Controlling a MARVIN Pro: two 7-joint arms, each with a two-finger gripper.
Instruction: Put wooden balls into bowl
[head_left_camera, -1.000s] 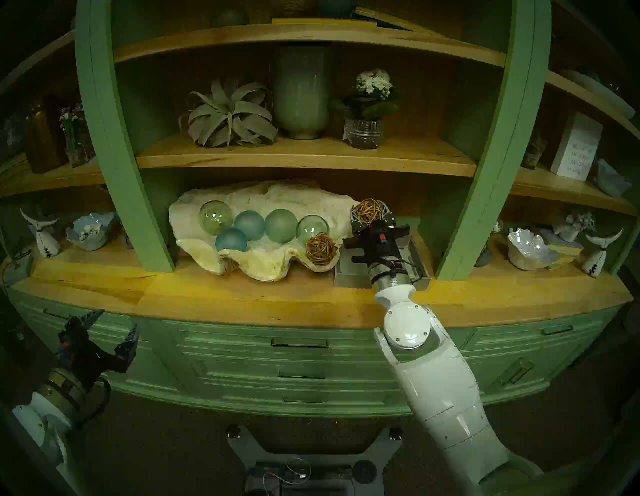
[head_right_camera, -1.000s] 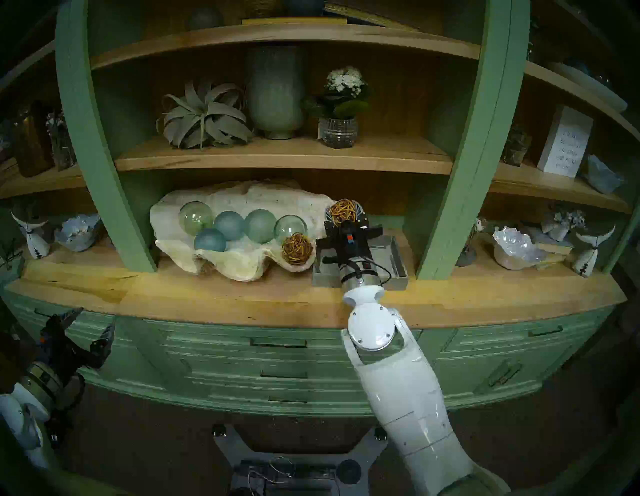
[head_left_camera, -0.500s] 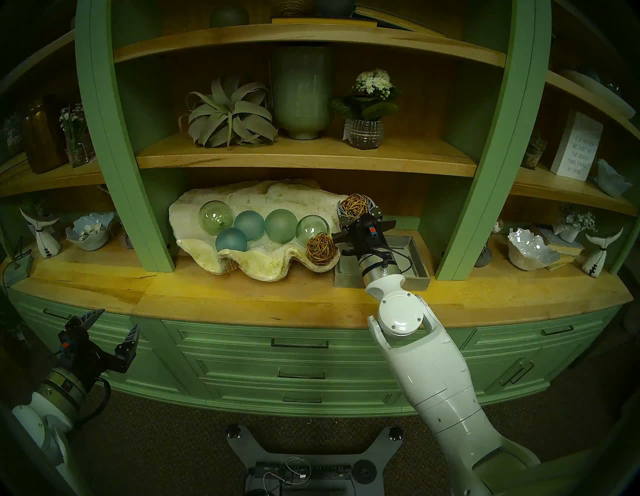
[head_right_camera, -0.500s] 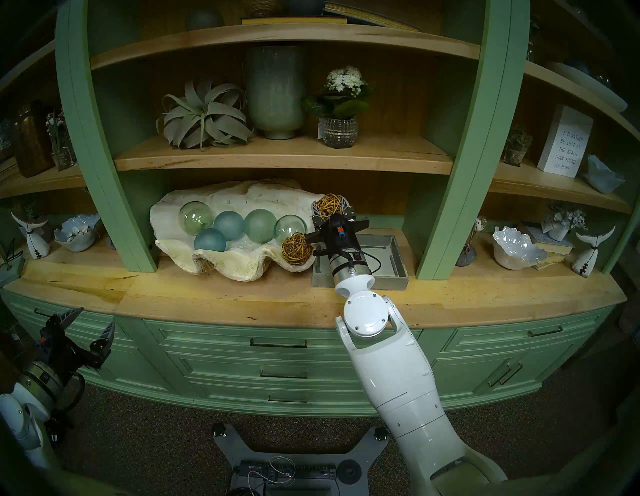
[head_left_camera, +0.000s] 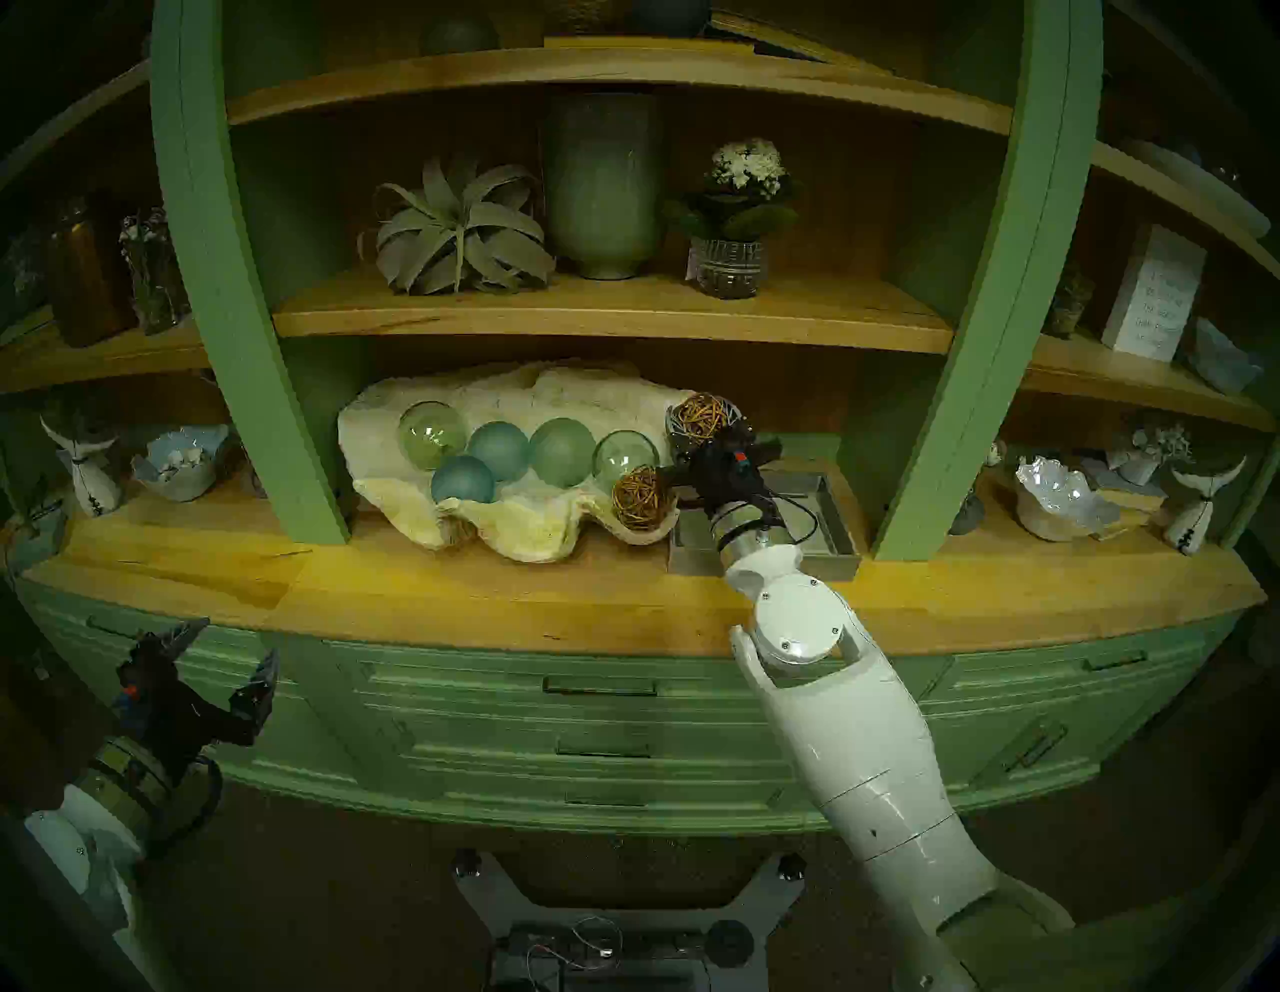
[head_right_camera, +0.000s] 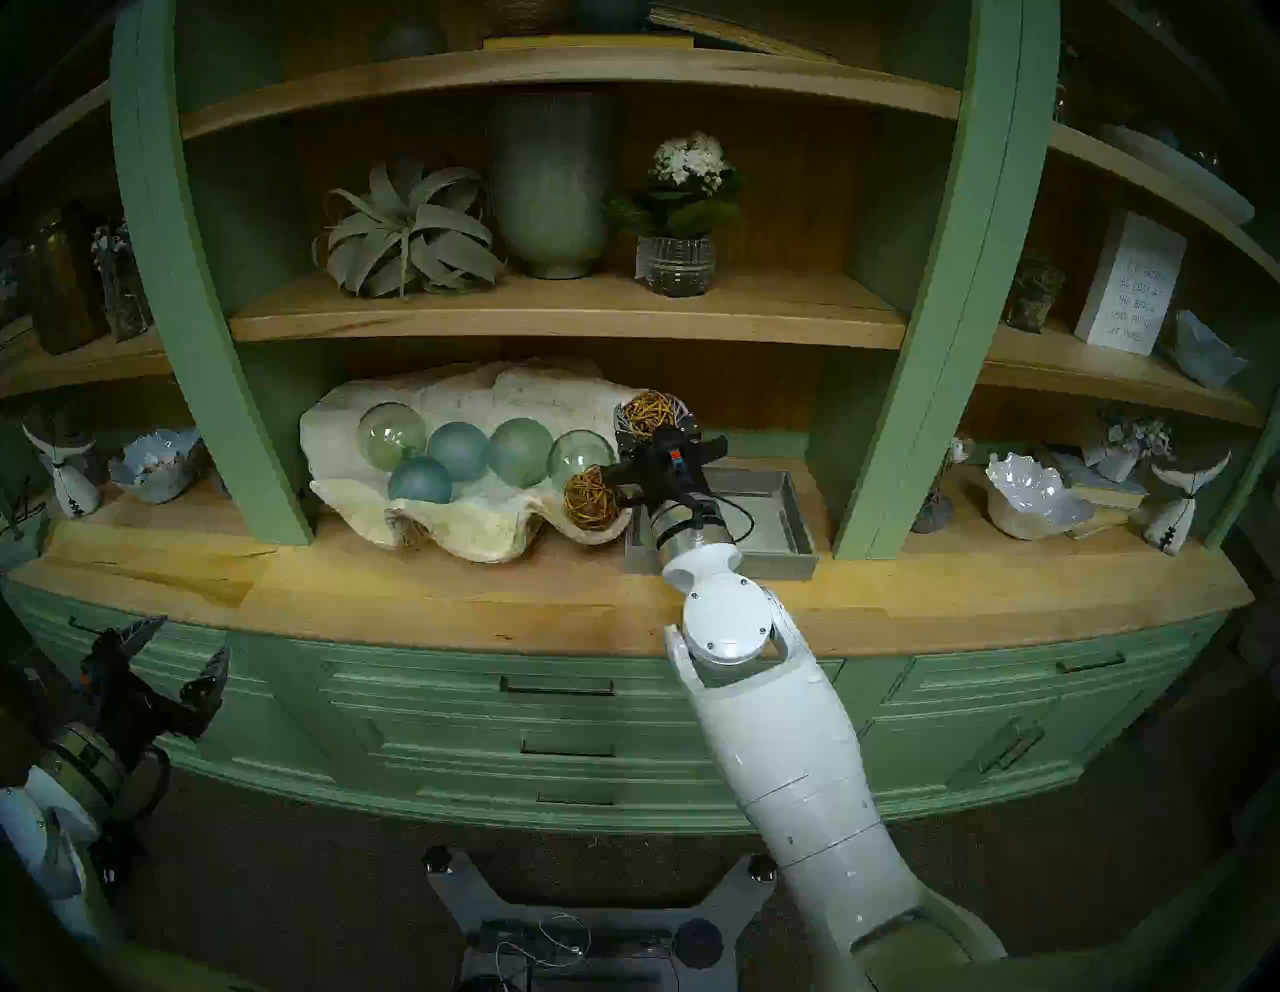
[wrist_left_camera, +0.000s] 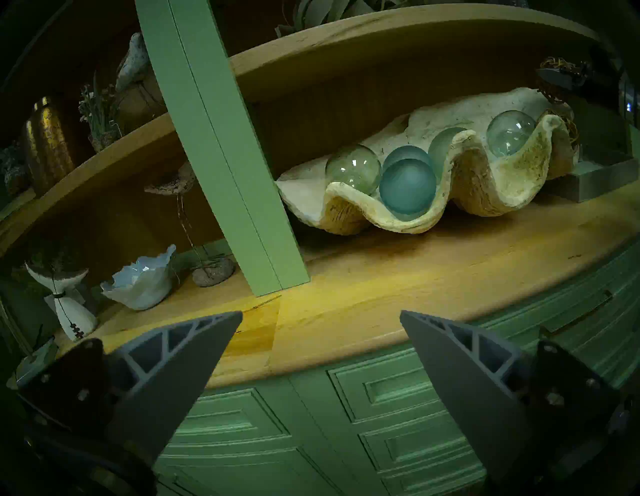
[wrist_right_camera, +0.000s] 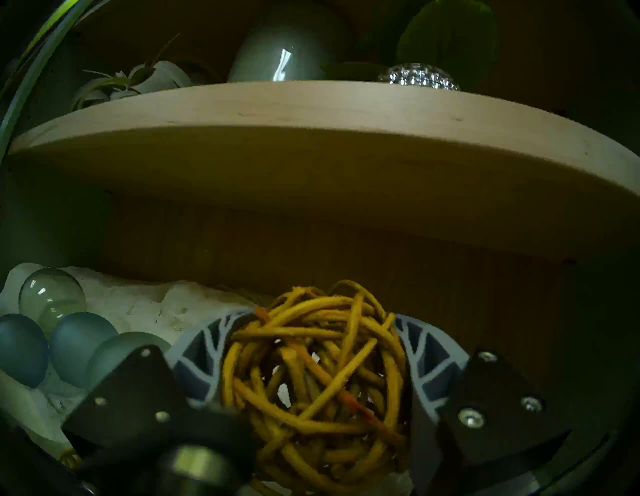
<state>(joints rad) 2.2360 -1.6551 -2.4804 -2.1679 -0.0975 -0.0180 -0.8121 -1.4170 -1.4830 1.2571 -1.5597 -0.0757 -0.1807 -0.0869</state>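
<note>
My right gripper (head_left_camera: 703, 419) (head_right_camera: 651, 413) is shut on a woven rattan ball (head_left_camera: 701, 418) (head_right_camera: 650, 410) (wrist_right_camera: 313, 374) and holds it in the air over the right end of the big cream clam shell (head_left_camera: 526, 395) (head_right_camera: 478, 388) (wrist_left_camera: 498, 180). A second rattan ball (head_left_camera: 641, 497) (head_right_camera: 591, 497) lies inside the shell at its right front lobe, just left of my right wrist. My left gripper (head_left_camera: 221, 658) (head_right_camera: 176, 654) (wrist_left_camera: 320, 315) is open and empty, low at the left in front of the drawers.
Several green and blue glass spheres (head_left_camera: 561, 452) (wrist_left_camera: 407, 187) fill the shell. A grey square tray (head_left_camera: 834, 533) (head_right_camera: 783, 512) lies under my right wrist. A wooden shelf (head_left_camera: 609, 315) (wrist_right_camera: 311, 114) runs close above. Green posts (head_left_camera: 277, 388) (head_left_camera: 949, 388) flank the bay.
My right gripper has carried the rattan ball to the left, from over the grey tray to over the shell's right end. The left arm has not moved.
</note>
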